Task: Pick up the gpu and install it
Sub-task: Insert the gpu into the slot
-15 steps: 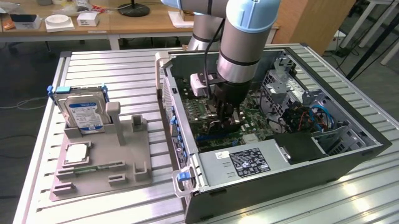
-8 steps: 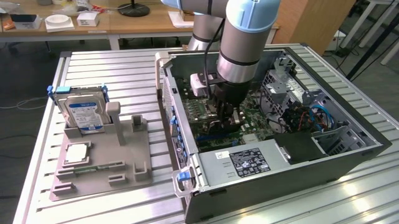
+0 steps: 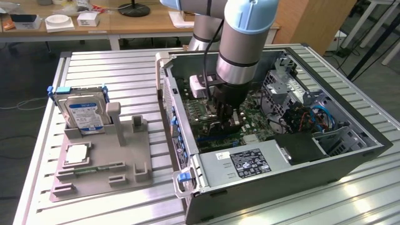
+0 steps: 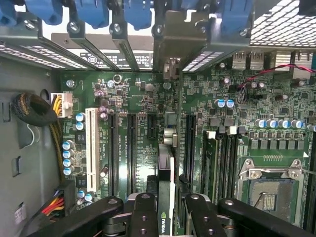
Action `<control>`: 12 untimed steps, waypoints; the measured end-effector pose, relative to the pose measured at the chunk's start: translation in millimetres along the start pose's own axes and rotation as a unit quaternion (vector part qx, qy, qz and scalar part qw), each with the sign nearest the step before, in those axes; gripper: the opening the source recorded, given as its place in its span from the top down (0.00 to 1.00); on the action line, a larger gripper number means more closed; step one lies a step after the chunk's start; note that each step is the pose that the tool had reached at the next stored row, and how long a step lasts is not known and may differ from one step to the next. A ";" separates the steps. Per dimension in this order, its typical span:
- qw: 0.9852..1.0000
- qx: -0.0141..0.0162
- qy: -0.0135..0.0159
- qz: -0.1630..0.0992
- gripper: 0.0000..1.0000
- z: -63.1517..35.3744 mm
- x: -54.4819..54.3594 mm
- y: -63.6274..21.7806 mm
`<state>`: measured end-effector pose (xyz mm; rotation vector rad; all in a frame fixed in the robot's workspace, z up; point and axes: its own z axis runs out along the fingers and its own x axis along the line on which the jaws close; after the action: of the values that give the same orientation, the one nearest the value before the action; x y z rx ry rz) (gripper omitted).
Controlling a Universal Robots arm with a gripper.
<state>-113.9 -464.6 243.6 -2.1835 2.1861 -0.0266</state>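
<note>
Gpu (image 4: 167, 148) edge-on in gripper (image 4: 167, 207) over motherboard (image 4: 207, 108); case (image 3: 350, 159) on slatted table (image 3: 112, 65).

Green-and-white logo on the gpu (image 4: 165, 207); hard drive (image 3: 85, 115) label print too small to read.

Slatted aluminium table (image 3: 106, 70), silver, ribbed lengthwise. Open black computer case (image 3: 325, 164) lies on it, filling the 3 o'clock half. Grey parts holder (image 3: 100, 161) sits at 8 o'clock, just beside the case, not touching.
</note>
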 end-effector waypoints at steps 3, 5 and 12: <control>1.000 0.002 0.000 0.000 0.74 1.7 0.1 0.3; 1.000 0.002 0.000 0.000 0.74 2.0 0.1 0.7; 1.000 0.002 0.000 0.000 0.74 2.6 0.1 1.0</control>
<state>-114.7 -464.6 241.0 -2.1815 2.1842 -0.0311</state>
